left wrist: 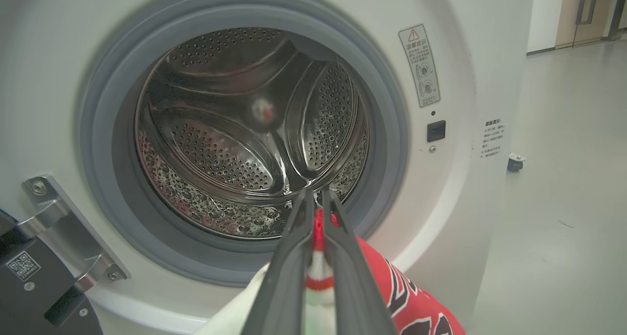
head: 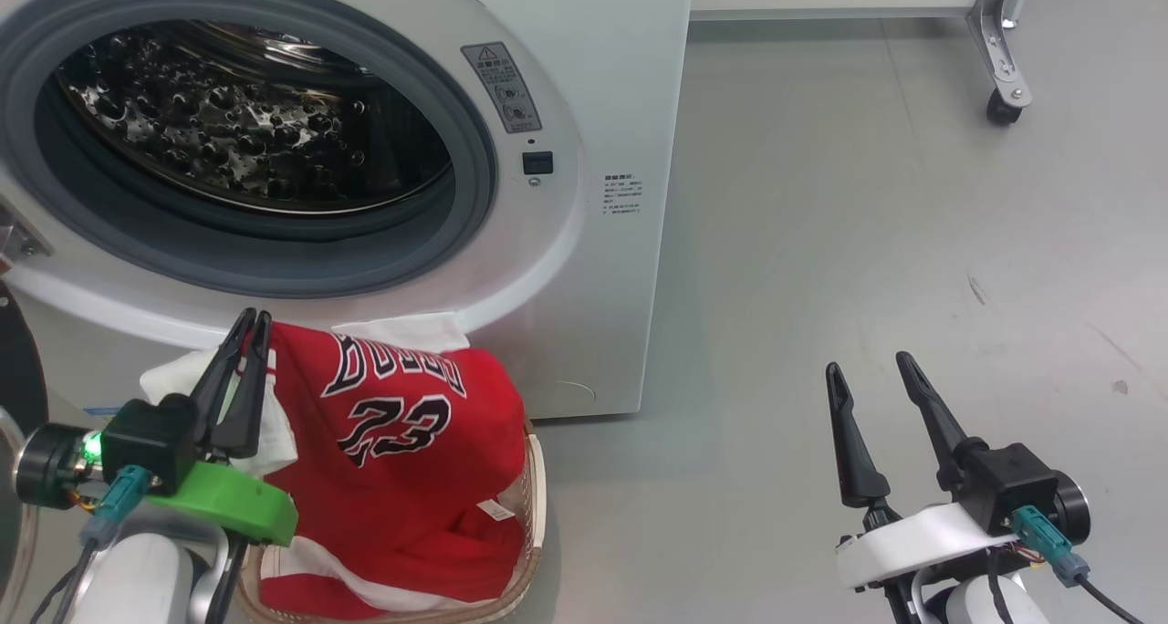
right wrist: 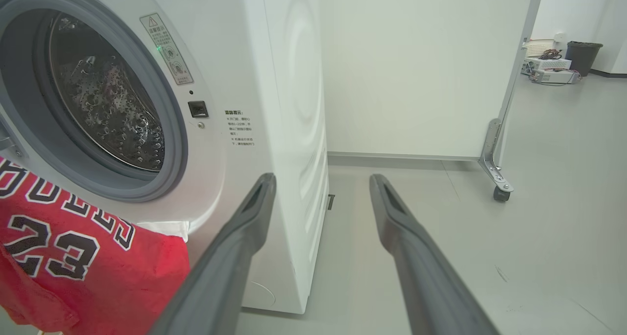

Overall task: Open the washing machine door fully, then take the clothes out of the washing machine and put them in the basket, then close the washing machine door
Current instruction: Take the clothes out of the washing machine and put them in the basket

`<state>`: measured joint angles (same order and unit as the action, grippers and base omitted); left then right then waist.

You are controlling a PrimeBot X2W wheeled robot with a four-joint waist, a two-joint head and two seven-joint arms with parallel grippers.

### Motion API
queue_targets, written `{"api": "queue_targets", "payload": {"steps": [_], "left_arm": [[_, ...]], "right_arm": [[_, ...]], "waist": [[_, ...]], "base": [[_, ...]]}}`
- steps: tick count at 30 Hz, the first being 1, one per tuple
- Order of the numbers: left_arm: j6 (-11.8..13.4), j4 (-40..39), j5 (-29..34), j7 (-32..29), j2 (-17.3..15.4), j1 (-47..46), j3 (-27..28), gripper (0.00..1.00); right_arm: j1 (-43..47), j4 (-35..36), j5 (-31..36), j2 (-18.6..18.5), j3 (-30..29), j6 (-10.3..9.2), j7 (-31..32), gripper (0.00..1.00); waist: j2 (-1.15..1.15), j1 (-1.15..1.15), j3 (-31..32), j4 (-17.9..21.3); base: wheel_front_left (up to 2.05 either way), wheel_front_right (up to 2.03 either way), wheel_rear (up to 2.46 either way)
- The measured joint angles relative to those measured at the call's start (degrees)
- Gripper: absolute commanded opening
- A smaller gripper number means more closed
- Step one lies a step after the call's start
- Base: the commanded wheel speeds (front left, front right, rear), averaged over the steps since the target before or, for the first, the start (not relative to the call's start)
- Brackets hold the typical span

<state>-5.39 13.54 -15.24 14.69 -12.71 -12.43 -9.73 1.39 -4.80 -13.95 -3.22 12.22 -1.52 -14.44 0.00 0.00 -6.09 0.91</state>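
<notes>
Clothes point(head: 411, 460) hang over the basket point(head: 534, 505), which stands on the floor point(head: 867, 195) against the front of the washing machine point(head: 602, 86), just below its open mouth. You see the left gripper point(head: 254, 318) pinched narrow on the top edge of the clothes, with red and white fabric showing in the thin gap. Your right gripper point(head: 868, 363) stands with jaws wide apart above the floor, well right of the washing machine.

Red jersey point(head: 401, 423) carried "BULLS" and "23" | washing machine point(head: 620, 58) front had a grey warning label point(head: 501, 86) with a triangle sign, its writing too small to read | text block point(head: 624, 195) beside it was unreadable | QR sticker point(left wrist: 23, 265) sat on the black part near the hinge
</notes>
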Motion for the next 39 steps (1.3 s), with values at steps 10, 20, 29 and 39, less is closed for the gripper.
{"api": "queue_targets", "payload": {"steps": [10,20,29,39], "left_arm": [[-0.48,4.95,-0.03,0.0,-0.57,0.71,-1.07,0.0],[-1.33,7.61,-0.02,-0.52,-0.99,-0.68,-4.58,0.0],[-1.52,12.39,-0.46,-2.79,-1.46,-4.71,-5.92,0.0],[-1.57,21.56,-1.46,-5.67,-3.97,-10.81,-4.98,0.0]], "right_arm": [[-0.18,0.71,0.54,0.18,0.85,0.37,0.0,1.0],[-2.11,2.0,1.08,0.42,1.8,0.27,0.0,1.0],[-4.48,3.0,2.08,0.43,3.01,-0.52,0.0,1.0],[-5.98,4.68,3.28,0.44,3.16,-1.7,0.0,1.0]], "waist": [[0.0,0.0,-3.18,1.29],[0.0,0.0,-8.0,3.35],[0.0,0.0,-13.18,5.54],[0.0,0.0,-19.56,8.08]], "base": [[0.0,0.0,0.0],[0.0,0.0,0.0],[0.0,0.0,0.0],[0.0,0.0,0.0]]}}
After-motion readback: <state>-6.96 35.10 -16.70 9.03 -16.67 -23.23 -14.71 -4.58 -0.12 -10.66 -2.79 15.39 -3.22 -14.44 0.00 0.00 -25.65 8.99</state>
